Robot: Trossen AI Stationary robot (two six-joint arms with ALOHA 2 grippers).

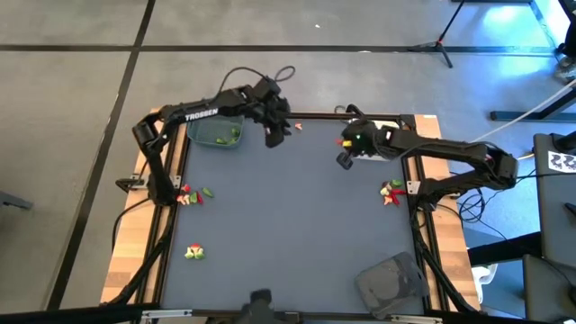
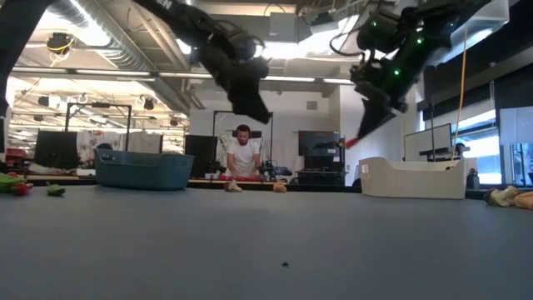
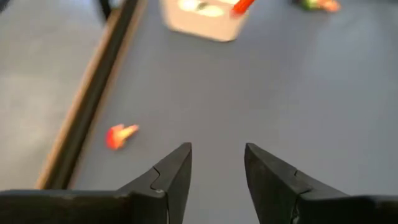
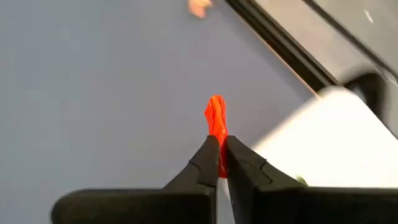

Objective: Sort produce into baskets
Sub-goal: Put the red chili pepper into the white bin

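My right gripper (image 4: 221, 152) is shut on a small red piece of produce (image 4: 216, 118). It hangs in the air beside the white basket (image 1: 382, 148) at the table's far right. My left gripper (image 3: 217, 165) is open and holds nothing. It is raised above the mat just right of the blue-grey basket (image 1: 216, 131), which has green pieces in it. A red-orange piece (image 3: 119, 135) lies on the mat ahead of the left gripper, near the table's far edge. More produce lies in small heaps at the left (image 1: 190, 195), the near left (image 1: 194, 253) and the right (image 1: 391, 192). My right gripper pinches one end of the red piece (image 4: 219, 144) between its two fingertips. The rest of the piece sticks out past the tips. The fingers slant downward, and the piece is lifted clear of the mat (image 2: 350, 142).
A dark grey folded cloth lies at the near right corner. The middle of the blue-grey mat (image 1: 288, 216) is bare. A wooden frame edges the table. A person sits in the room beyond the far edge (image 2: 243, 154).
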